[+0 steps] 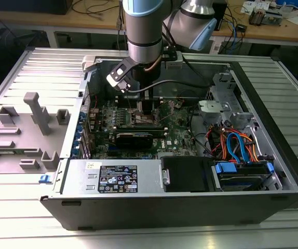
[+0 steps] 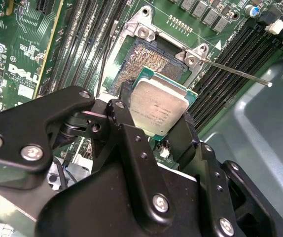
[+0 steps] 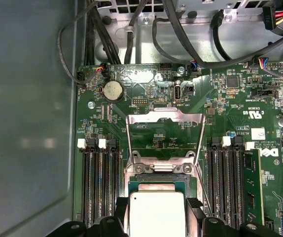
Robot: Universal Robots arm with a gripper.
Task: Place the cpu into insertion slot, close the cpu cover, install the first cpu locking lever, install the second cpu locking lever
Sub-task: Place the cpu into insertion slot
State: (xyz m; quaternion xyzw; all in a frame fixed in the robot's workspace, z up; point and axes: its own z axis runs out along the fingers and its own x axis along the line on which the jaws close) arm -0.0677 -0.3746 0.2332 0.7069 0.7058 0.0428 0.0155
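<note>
My gripper [image 2: 156, 109] pinches the cpu [image 2: 159, 101] by opposite edges; the insertion slot [image 2: 150, 59] lies just below, slightly ahead of the fingers [image 2: 123, 111]; cpu cover [image 3: 163, 118] stands flipped open.

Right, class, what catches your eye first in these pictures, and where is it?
The silver chip, pinched in the black gripper close over the open socket on the green board, stands out. In the first wrist view the metal cover is flipped open. In the exterior view the arm reaches down into the open computer case.
</note>
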